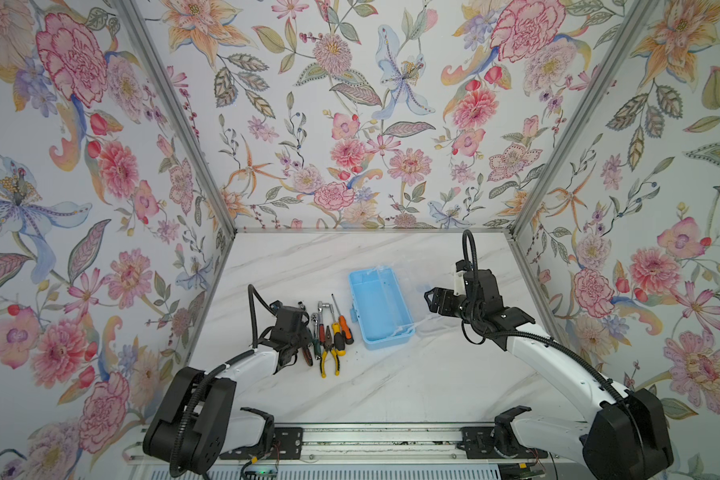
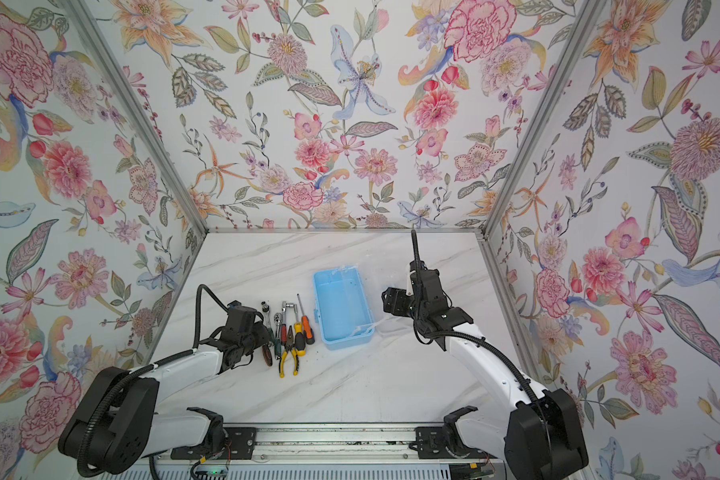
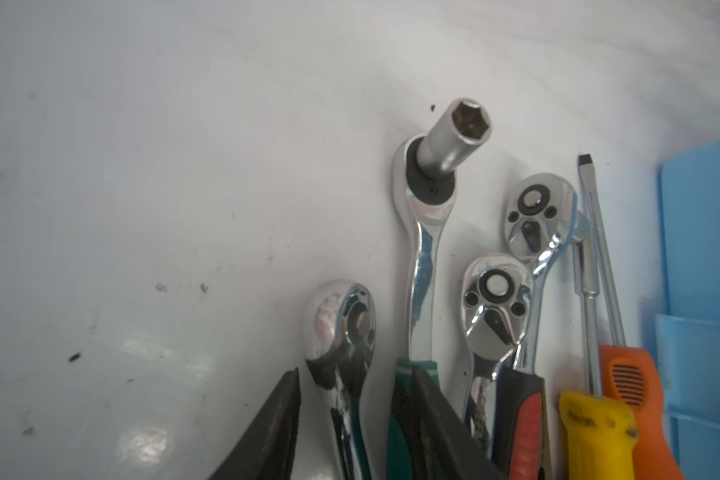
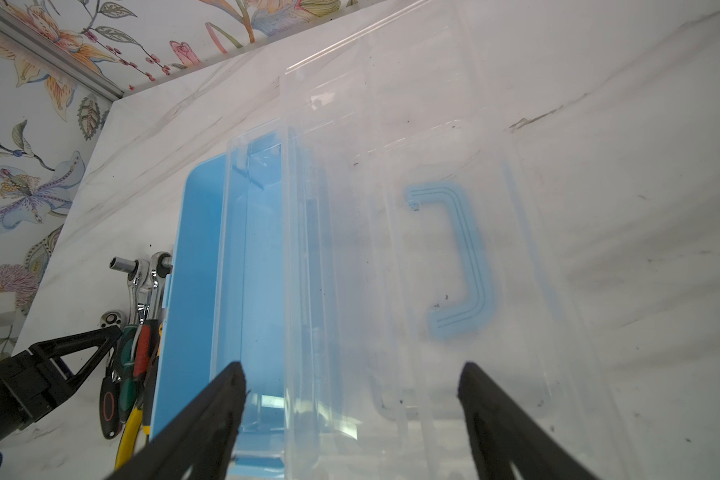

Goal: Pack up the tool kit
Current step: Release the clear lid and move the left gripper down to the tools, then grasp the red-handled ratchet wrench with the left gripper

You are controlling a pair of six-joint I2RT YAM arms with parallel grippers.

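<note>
left wrist view: the left gripper (image 3: pixel 354 372) reaches low over the table (image 3: pixel 142 208). its two black fingers (image 3: pixel 275 428) sit either side of the small ratchet (image 3: pixel 341 324), with a sliver of table showing on each side (so parted, nothing clamped). in both top views that arm stretches forward from the near rail (image 1: pixel 375 440), wrist bent down at the left end of the tool row. the right gripper (image 4: pixel 352 370) hovers above the clear lid (image 4: pixel 433 208), fingers spread wide and empty. its arm angles in from the right, wrist turned toward the blue box (image 1: pixel 379 307).

the box stands open mid-table with nothing inside and its lid folded flat to the right. its left wall is just beside the orange screwdriver (image 1: pixel 345 328). the tools lie packed side by side, handles toward the near edge: socket ratchet (image 3: pixel 427 232), red-handled ratchet (image 3: pixel 495 299), a fourth ratchet (image 3: pixel 537 212), yellow screwdriver (image 3: pixel 591 428) and yellow pliers (image 1: pixel 329 357). beyond the tool tips the table is bare up to the back wall (image 1: pixel 350 166), and a broad bare strip runs between the handles and the rail.

the ratchet heads are rounded, polished chrome, and the socket is a steel tube with a hexagonal bore. the orange handle carries a ribbed grip patch. the box is smooth plastic, and the table is glossy white with marble veins and dark specks.
</note>
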